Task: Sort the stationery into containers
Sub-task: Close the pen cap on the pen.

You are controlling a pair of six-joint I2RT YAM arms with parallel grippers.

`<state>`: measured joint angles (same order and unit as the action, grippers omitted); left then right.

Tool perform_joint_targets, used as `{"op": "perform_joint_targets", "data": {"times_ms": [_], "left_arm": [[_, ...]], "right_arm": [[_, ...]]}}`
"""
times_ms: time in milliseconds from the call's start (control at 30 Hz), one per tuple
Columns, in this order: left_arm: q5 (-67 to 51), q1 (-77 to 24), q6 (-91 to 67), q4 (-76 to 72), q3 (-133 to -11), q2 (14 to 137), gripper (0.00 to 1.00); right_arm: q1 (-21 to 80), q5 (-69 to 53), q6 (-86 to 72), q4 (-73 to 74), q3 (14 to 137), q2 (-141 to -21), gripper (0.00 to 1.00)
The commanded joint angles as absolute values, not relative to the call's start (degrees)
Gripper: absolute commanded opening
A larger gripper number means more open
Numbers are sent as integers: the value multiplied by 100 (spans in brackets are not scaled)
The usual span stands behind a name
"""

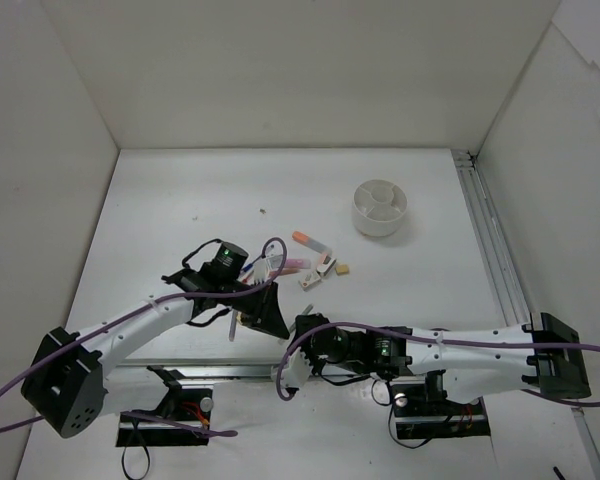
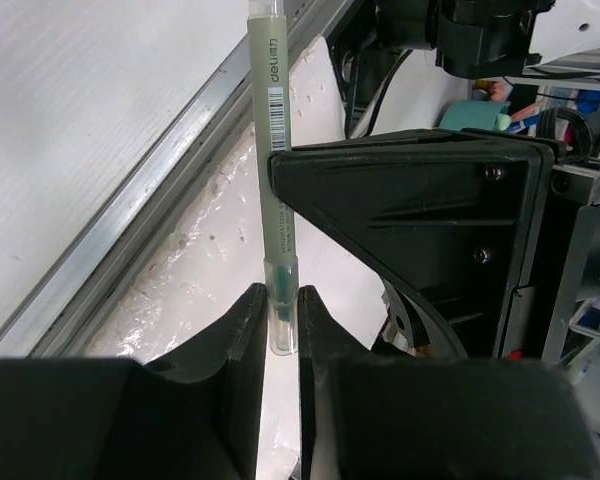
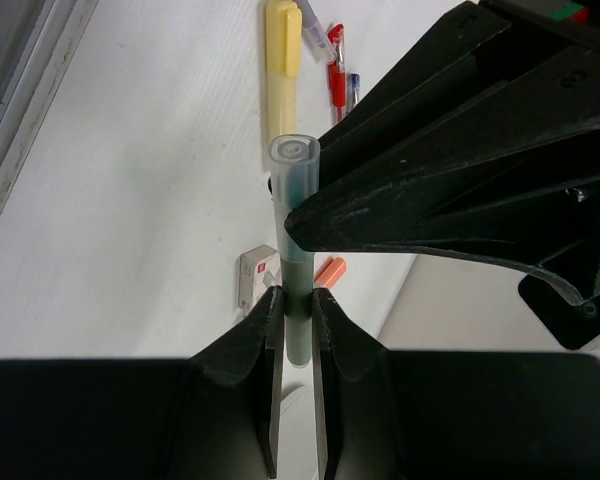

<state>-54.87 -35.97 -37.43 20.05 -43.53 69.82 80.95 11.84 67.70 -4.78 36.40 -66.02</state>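
Top external view, reading from the left: the left gripper [image 2: 280,300] hangs well to the near-left of the white dish [image 1: 378,229], its jaws pressed together on 1 end of a grey-green pen [image 2: 268,120]. Next along, a little nearer the dish, the right gripper [image 3: 297,300] pinches the same pen further up its barrel, so 2 grips share 1 item held off the table. That looks to me like a handover or an uncapping, and I cannot tell which. The pen is slim and translucent, with a printed label and barcode, a darker teal core and a clear rounded end. Between the grippers and the dish lies the loose stationery: a pink marker [image 1: 295,264], an orange marker [image 1: 302,238] and a tan block [image 1: 343,268]; a yellow marker lies under the left gripper. I can make out nothing in the dish's compartments
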Motion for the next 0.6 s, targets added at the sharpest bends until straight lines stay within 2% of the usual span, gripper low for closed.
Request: {"op": "perform_joint_targets", "data": {"times_ms": [0, 67, 133, 300, 333, 400, 433, 567], "left_arm": [[-4474, -3524, -3419, 182, -5299, 6750, 0], [-4474, -3524, -3287, 482, -5335, 6654, 1], [-4456, -3577, -3182, 702, -5335, 6583, 12], [-4473, -3682, -3146, 896, -5352, 6609, 26], [-4500, -3683, -3138, 949, -5370, 6653, 32], [-4474, -3753, -3076, 1010, -5431, 6679, 35], [-4474, -3805, -3041, 1098, -5484, 6697, 42], [-4386, -3911, -2892, 1292, -5616, 6724, 53]], "right_arm": [[8517, -1046, 6653, -2250, 3885, -6513, 0], [8420, -932, 6583, -2259, 3859, -6513, 0], [8368, -740, 6548, -2355, 3824, -6557, 0], [8280, -642, 6600, -2373, 3849, -6609, 0], [8271, -572, 6618, -2338, 3867, -6618, 0], [8218, -484, 6697, -2251, 3911, -6636, 0], [8209, -379, 6697, -2189, 3946, -6636, 0], [8086, -351, 6697, -2145, 3946, -6566, 0]]}}
